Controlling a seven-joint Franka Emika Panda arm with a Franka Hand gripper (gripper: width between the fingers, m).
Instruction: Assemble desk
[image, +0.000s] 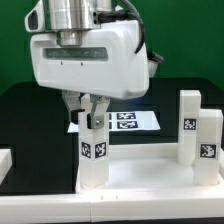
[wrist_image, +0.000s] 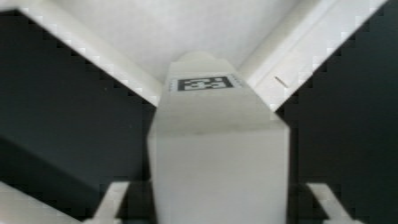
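Exterior view first: a chunky square-section desk leg (image: 92, 158) stands upright at the near corner of the desk top (image: 150, 180) toward that view's left, its tagged face turned to the camera. The wide, flat, rimmed top lies low in the foreground, and two more legs (image: 198, 128) rise from its corners toward the exterior view's right, close together. Beyond them, on the black table (image: 20, 120), lies the marker board (image: 128, 119).

The gripper (image: 90, 112) hangs directly over the leg, its fingers (image: 97, 115) straddling the leg's upper end. The wrist view shows the leg (wrist_image: 214, 150) running up the middle between the two fingertips (wrist_image: 116, 205), its tag (wrist_image: 203, 84) sitting where the rims of the top meet at a corner. The pads already pinch the leg on either side; the jaws stand partly closed around it.

By my reading, the step in hand is seating or screwing this leg into its corner socket. The next move calls for a firm, square grip and a straight twist about the leg's own axis, with no sideways pull that could tip it or drag the top.
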